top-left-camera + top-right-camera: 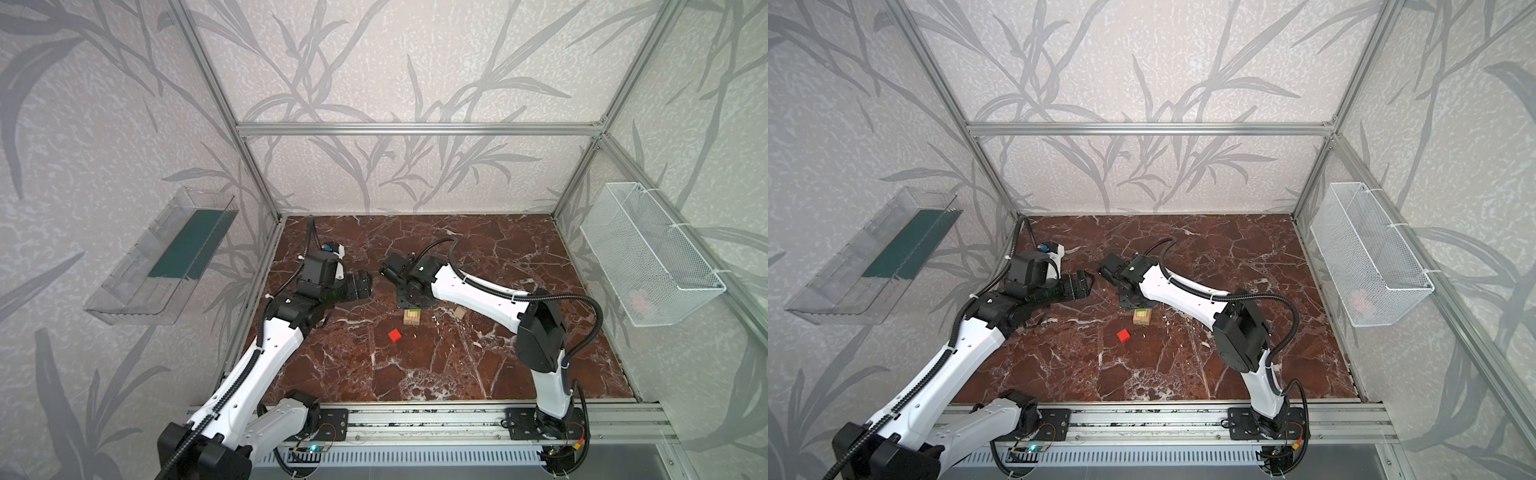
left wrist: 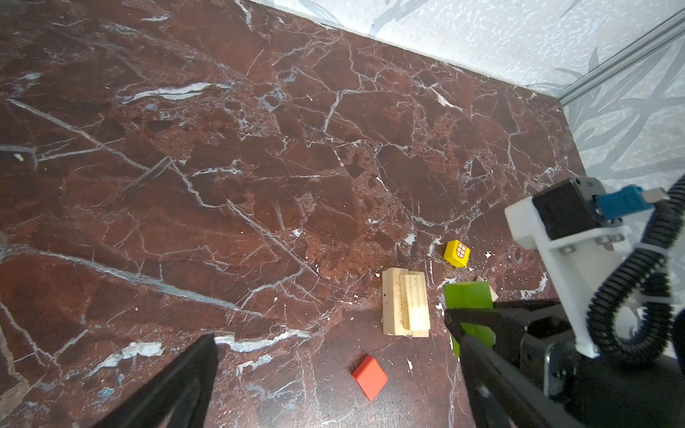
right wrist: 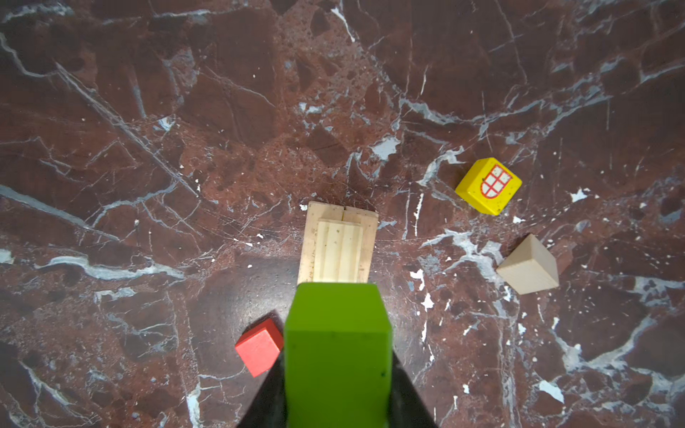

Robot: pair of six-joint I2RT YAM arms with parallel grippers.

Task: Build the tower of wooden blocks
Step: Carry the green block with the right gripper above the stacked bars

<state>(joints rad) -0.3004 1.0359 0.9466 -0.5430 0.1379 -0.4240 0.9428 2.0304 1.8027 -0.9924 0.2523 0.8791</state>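
Observation:
The tower is a low stack of pale wood planks (image 1: 410, 318) (image 1: 1141, 318) (image 3: 339, 246) (image 2: 406, 307) on the marble table. My right gripper (image 1: 409, 297) (image 3: 337, 392) is shut on the lime-green bar (image 3: 337, 344) (image 2: 467, 295), held above the stack's near end. On the table lie the red cube (image 1: 395, 335) (image 1: 1123, 335) (image 3: 259, 346) (image 2: 370, 378), the yellow cube (image 3: 488, 186) (image 2: 457, 253) and a plain wood piece (image 3: 528, 265) (image 1: 460, 313). The right arm hides the yellow cube in both top views. My left gripper (image 1: 365, 284) (image 1: 1086, 284) (image 2: 330, 329) hovers open and empty, left of the stack.
A white wire basket (image 1: 648, 253) hangs on the right wall and a clear plastic bin (image 1: 162, 257) on the left wall. Aluminium frame posts stand at the table's back corners. A metal rail (image 1: 415, 419) with both arm bases runs along the front edge.

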